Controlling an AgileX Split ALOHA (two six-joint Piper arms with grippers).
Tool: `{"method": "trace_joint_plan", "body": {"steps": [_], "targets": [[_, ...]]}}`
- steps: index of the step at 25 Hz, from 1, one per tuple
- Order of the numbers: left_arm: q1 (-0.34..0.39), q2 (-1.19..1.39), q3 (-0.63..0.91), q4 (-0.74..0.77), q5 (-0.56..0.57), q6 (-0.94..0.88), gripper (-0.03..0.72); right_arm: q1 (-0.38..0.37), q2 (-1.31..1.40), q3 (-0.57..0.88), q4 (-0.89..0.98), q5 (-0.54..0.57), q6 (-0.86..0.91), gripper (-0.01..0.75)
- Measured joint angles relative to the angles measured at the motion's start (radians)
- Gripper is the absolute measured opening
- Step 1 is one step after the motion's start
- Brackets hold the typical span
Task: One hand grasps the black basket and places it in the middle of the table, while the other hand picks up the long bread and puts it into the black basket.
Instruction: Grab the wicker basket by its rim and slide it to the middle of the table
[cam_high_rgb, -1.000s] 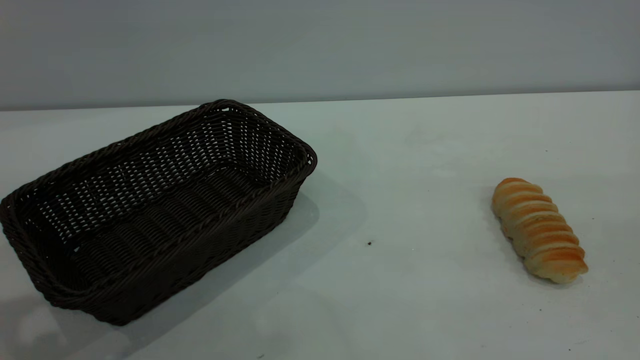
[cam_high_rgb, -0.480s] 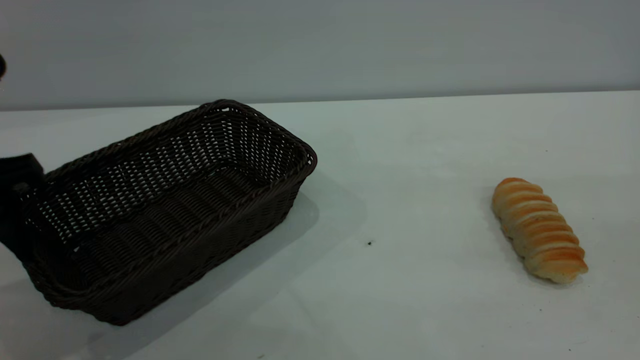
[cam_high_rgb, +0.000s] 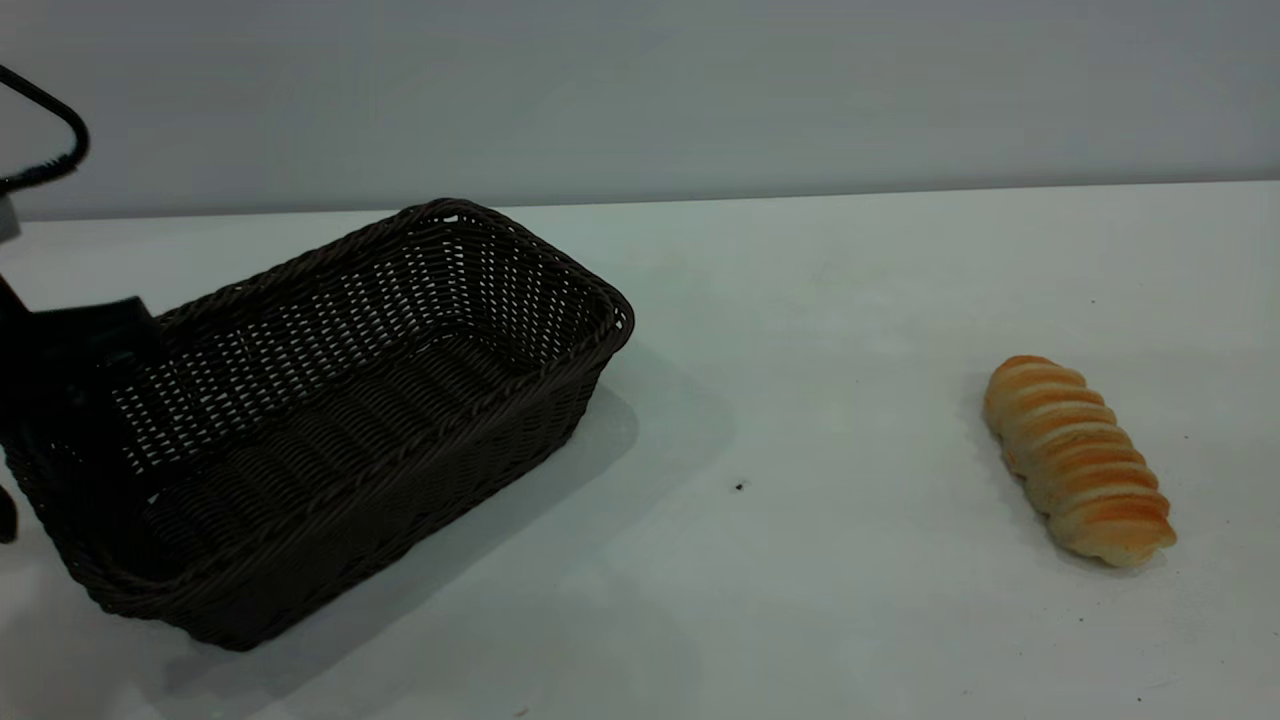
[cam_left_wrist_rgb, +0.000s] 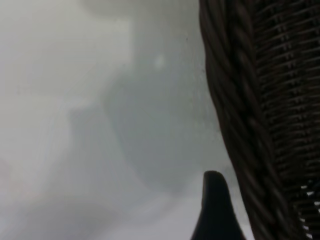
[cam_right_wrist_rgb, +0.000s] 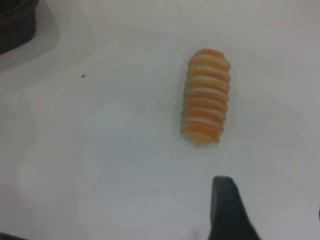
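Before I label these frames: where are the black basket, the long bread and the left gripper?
black basket (cam_high_rgb: 560, 262): exterior view, far braided rim.
long bread (cam_high_rgb: 1078, 458): exterior view, ridged middle.
left gripper (cam_high_rgb: 75, 385): exterior view, black body.

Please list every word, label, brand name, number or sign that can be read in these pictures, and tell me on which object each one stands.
There is no readable text in any view.
The black basket: plain wicker, no label.
The long bread: only pale ridges, no mark.
The table: only tiny dark specks.
The left pincer at the basket's end and the right pincer's finger: no marking shows.
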Motion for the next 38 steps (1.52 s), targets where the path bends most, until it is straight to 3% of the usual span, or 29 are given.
{"method": "trace_joint_plan", "body": {"steps": [8, 11, 14, 16, 19, 26, 38], "targets": [[0.000, 0.103, -0.049, -0.001, -0.047, -0.002, 0.572, 0.000, 0.000, 0.000, 0.000, -0.001, -0.004, 0.414], [0.000, 0.133, -0.062, -0.002, -0.056, -0.002, 0.533, 0.000, 0.000, 0.000, 0.000, -0.001, -0.004, 0.414], [0.000, 0.148, -0.065, -0.002, -0.055, -0.002, 0.394, 0.000, 0.000, 0.000, 0.000, -0.001, -0.004, 0.414], [0.000, 0.148, -0.068, -0.006, -0.054, -0.002, 0.244, 0.000, 0.000, 0.000, 0.000, -0.001, -0.004, 0.414], [0.002, 0.135, -0.076, -0.015, -0.072, 0.045, 0.170, 0.000, 0.000, 0.000, 0.000, -0.001, -0.004, 0.414], [-0.015, 0.086, -0.127, -0.031, 0.027, 0.189, 0.152, 0.000, 0.000, 0.000, 0.000, -0.001, -0.004, 0.414], [-0.143, 0.171, -0.291, -0.205, 0.094, 0.438, 0.140, 0.000, 0.067, 0.000, 0.001, -0.086, 0.001, 0.414]]}}
